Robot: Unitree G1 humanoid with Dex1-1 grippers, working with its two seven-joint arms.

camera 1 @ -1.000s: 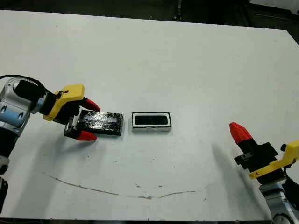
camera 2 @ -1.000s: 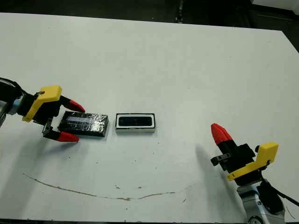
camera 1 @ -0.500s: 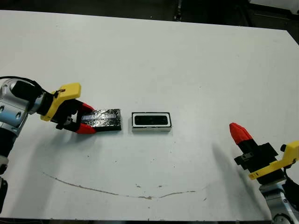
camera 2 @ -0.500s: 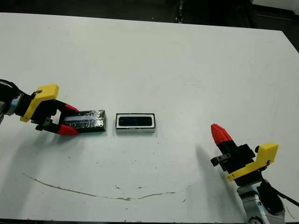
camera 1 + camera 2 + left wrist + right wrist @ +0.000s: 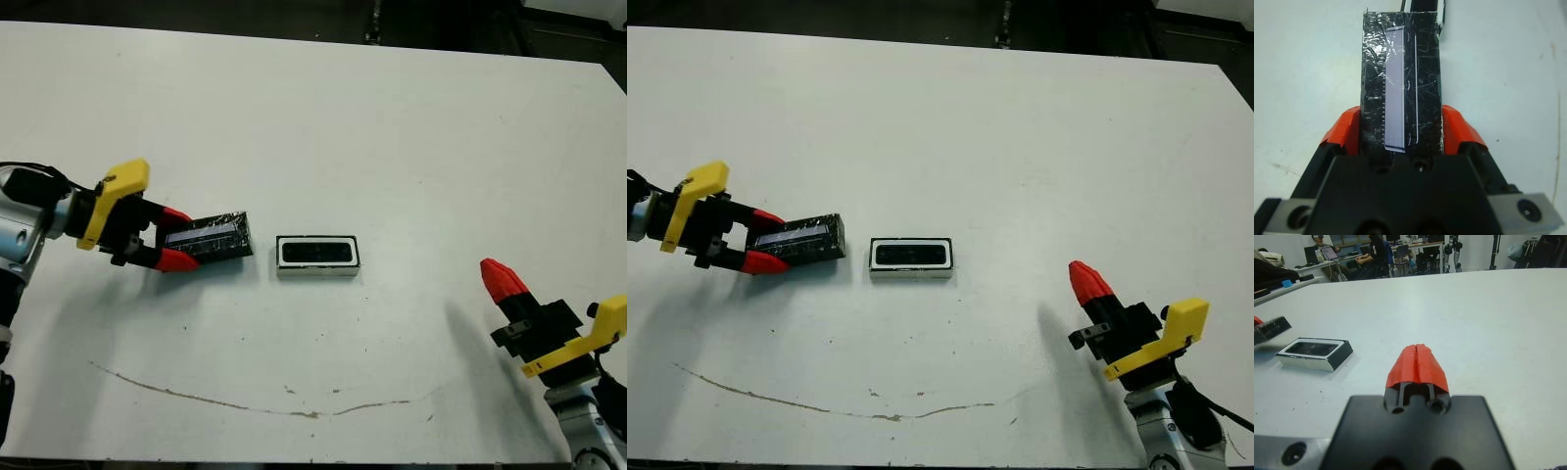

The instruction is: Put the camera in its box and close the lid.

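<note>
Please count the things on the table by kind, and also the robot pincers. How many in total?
Lid, held in the left pincer: 1
Box with the camera inside: 1 box, 1 camera
Pincers, left and right: 2
Total: 5

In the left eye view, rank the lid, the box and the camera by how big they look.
1. The box and the lid, tilted in the left gripper, look alike; unranked.
2. The camera, inside the box, looks smallest.

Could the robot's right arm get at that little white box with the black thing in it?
Probably yes. Only bare table lies between the right gripper and the box, which sits apart from the lid that the left gripper holds.
</note>
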